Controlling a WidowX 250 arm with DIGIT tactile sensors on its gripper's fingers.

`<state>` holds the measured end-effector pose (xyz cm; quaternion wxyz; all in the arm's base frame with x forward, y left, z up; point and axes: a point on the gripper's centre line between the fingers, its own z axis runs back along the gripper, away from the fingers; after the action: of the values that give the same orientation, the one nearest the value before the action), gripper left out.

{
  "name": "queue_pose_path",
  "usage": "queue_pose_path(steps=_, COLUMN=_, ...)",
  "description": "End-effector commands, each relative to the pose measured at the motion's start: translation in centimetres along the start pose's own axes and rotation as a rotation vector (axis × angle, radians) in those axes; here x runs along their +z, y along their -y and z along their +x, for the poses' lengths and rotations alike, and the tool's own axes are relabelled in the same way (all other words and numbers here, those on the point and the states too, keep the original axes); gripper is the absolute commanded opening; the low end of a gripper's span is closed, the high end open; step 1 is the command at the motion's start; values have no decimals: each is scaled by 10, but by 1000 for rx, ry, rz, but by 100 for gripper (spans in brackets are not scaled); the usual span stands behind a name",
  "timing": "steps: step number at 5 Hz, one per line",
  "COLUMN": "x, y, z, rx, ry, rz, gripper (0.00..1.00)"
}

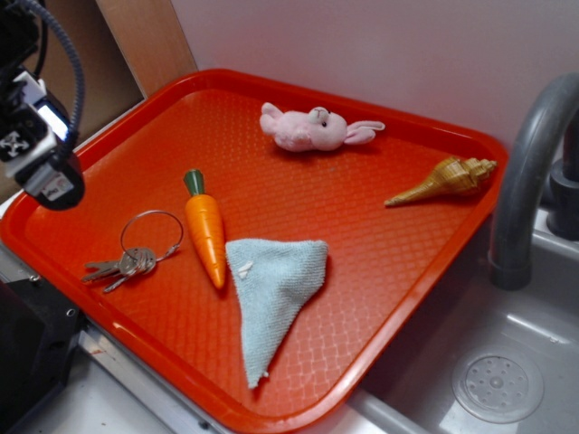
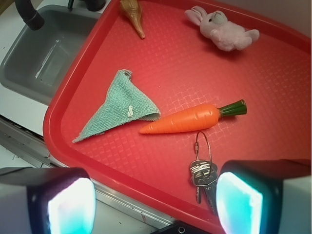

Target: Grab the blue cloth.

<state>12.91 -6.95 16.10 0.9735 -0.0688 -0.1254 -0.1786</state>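
The blue cloth (image 1: 273,289) (image 2: 119,106) is a pale, fuzzy, roughly triangular piece with a small white tag. It lies flat on the orange tray (image 1: 398,271) (image 2: 63,131), near the front edge, just right of a toy carrot (image 1: 206,237) (image 2: 187,119). My gripper (image 2: 153,204) hangs high above the tray's left rim, well away from the cloth. It is open, with nothing between its fingers (image 2: 239,202). In the exterior view the black and white gripper shows at the far left.
A key ring with keys (image 1: 134,253) (image 2: 204,170) lies left of the carrot. A pink plush bunny (image 1: 312,128) (image 2: 222,29) and a tan seashell (image 1: 448,179) (image 2: 132,13) sit at the tray's back. A grey sink (image 1: 507,380) (image 2: 44,48) with faucet (image 1: 529,172) adjoins the tray.
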Motion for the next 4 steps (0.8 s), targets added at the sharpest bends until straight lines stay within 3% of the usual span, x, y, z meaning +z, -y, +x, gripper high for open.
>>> queue_pose_path(steps=1, x=-92, y=52, z=36, rx=-236, ry=6, rz=54, gripper=100)
queue_pose_path(steps=2, x=-128, y=60, z=44, rx=-332, ry=-22, rz=53, gripper=100)
queue_pose_path(steps=3, x=-133, y=52, z=49, rx=-321, ry=-26, rz=71, gripper=100)
queue_pose_path(steps=4, x=-121, y=31, z=57, rx=-262, ry=0, rz=-17, gripper=100)
